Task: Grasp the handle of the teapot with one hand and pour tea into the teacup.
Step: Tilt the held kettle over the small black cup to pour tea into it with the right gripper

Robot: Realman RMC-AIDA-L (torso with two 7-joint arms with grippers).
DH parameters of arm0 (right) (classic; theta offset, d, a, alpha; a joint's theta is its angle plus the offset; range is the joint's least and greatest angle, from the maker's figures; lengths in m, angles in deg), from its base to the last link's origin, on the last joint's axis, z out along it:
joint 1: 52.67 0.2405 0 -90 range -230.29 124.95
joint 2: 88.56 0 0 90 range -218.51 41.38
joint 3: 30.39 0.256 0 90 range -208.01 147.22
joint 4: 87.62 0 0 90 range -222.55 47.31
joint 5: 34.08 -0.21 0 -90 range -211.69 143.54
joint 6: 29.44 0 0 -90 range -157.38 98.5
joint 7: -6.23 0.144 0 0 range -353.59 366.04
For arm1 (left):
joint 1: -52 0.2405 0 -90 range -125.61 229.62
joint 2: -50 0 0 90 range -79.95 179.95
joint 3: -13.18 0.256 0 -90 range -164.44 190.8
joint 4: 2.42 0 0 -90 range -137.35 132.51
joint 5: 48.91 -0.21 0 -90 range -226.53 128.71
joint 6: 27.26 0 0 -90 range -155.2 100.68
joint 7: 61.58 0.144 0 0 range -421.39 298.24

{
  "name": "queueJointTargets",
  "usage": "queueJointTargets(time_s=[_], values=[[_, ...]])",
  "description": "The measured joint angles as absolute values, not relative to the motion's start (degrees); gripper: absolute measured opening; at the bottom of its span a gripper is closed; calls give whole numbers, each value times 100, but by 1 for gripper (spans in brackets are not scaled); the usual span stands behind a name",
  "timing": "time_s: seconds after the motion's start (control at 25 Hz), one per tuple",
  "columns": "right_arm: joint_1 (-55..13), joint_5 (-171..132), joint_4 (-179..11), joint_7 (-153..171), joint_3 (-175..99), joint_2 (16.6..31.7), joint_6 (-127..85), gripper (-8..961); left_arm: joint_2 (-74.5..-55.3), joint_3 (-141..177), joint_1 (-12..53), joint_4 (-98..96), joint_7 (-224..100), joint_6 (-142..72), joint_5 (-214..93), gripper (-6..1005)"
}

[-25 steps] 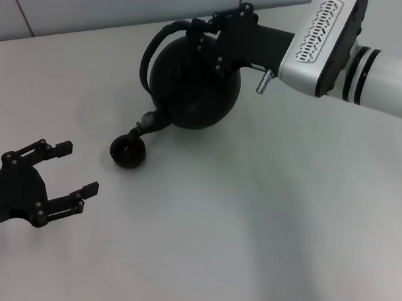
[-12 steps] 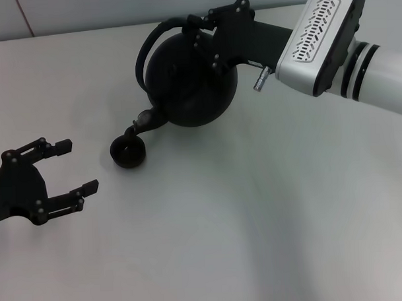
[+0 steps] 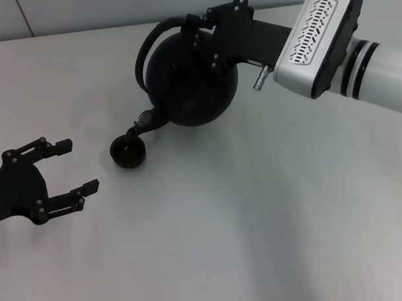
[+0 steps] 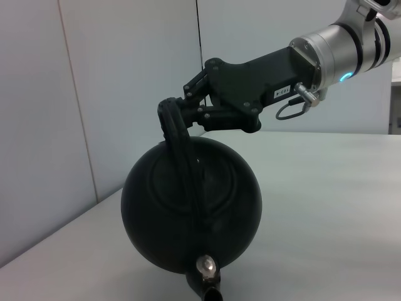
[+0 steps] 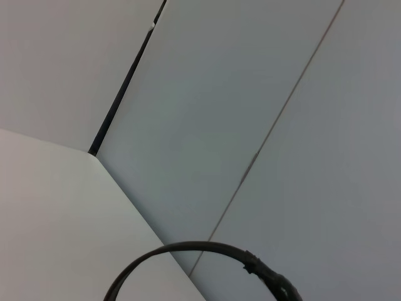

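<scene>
The right gripper (image 3: 198, 30) is clamped on the handle (image 4: 178, 141), holding the teapot (image 3: 189, 81) tilted, spout toward the teacup (image 3: 128, 152); the left wrist view cuts off the spout tip, seemingly just above the cup. The left gripper (image 3: 69, 169) rests spread at near left.

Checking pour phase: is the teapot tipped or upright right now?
Tipped. The teapot hangs from its handle in the right pincer, spout angled down just above the teacup. Any tea flow: cannot tell.
</scene>
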State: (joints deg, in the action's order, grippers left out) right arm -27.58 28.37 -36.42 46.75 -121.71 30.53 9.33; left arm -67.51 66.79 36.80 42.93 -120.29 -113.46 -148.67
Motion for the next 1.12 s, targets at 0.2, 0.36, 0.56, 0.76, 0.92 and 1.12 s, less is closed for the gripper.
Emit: queueJointTargets(time_s=[0.2, 0.36, 0.56, 0.76, 0.92, 1.12], values=[[-2762, 2869, -3611, 4675, -12171, 3053, 931, 102, -6751, 6679, 3680, 4293, -12029, -11347, -14866, 813], [-2762, 2926, -3588, 4675, -12174, 3059, 924, 97, -6751, 6679, 3680, 4293, -12029, -11346, -14866, 813], [-2762, 3027, -3568, 4675, -12180, 3065, 914, 96, -6751, 6679, 3680, 4293, -12029, -11326, -14866, 813], [-2767, 3046, -3565, 4675, -12180, 3072, 888, 96, -6751, 6679, 3680, 4275, -12019, -11296, -14866, 813], [-2804, 3009, -3564, 4676, -12176, 3076, 887, 95, -6756, 6679, 3680, 4260, -11992, -11285, -14866, 813], [-2890, 2705, -3514, 4866, -12126, 3085, 938, 95, -6766, 6679, 3681, 4259, -11981, -11278, -14866, 813]])
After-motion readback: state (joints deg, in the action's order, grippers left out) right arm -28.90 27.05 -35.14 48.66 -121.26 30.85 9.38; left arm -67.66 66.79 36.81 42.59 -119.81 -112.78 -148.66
